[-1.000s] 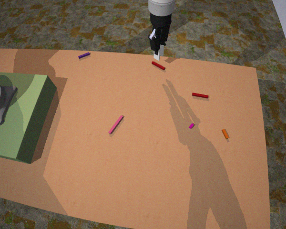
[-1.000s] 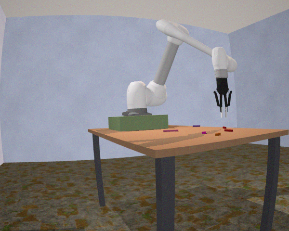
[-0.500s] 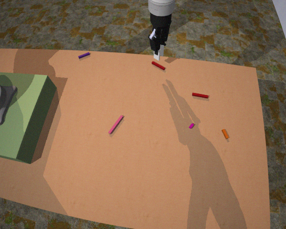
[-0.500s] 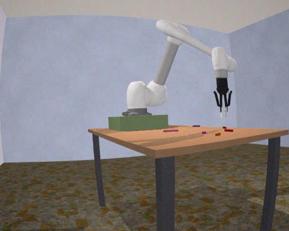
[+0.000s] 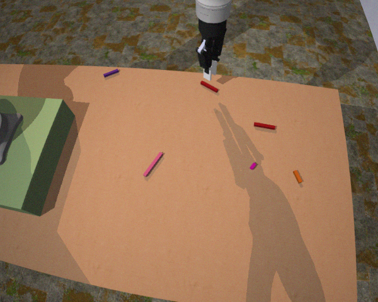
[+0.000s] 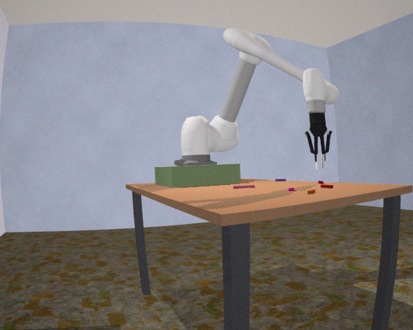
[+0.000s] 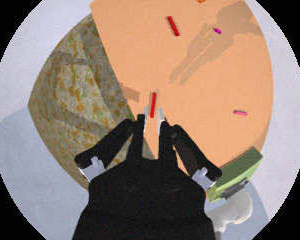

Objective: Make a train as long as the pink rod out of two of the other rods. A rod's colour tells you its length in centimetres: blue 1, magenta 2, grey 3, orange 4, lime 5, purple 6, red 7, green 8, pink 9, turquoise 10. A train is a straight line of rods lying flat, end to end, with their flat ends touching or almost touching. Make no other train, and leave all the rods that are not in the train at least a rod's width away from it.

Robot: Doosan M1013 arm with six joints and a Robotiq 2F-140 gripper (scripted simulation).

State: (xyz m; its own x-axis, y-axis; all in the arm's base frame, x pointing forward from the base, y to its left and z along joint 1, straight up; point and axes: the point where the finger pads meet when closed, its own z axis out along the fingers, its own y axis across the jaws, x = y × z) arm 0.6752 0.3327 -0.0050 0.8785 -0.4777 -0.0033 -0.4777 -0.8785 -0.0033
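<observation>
The pink rod [image 5: 153,163] [image 6: 244,186] [image 7: 240,112] lies flat near the middle of the table [image 5: 183,221]. One red rod [image 5: 209,86] [image 6: 320,182] [image 7: 153,104] lies close to the far edge. A second red rod [image 5: 264,125] [image 6: 326,185] [image 7: 173,26] lies further right. The short magenta rod [image 5: 252,165] [image 6: 291,189] [image 7: 218,31] and the orange rod [image 5: 297,176] [image 6: 310,192] [image 7: 201,0] lie to the right front. My gripper [image 5: 208,77] [image 6: 319,166] [image 7: 152,112] hangs well above the far red rod, its fingers drawn close together with nothing between them.
A purple rod [image 5: 111,72] [image 6: 280,179] lies at the far left edge of the table. The green base block [image 5: 36,136] [image 6: 196,175] with the arm's foot stands at the left. The table's far edge runs just behind the far red rod.
</observation>
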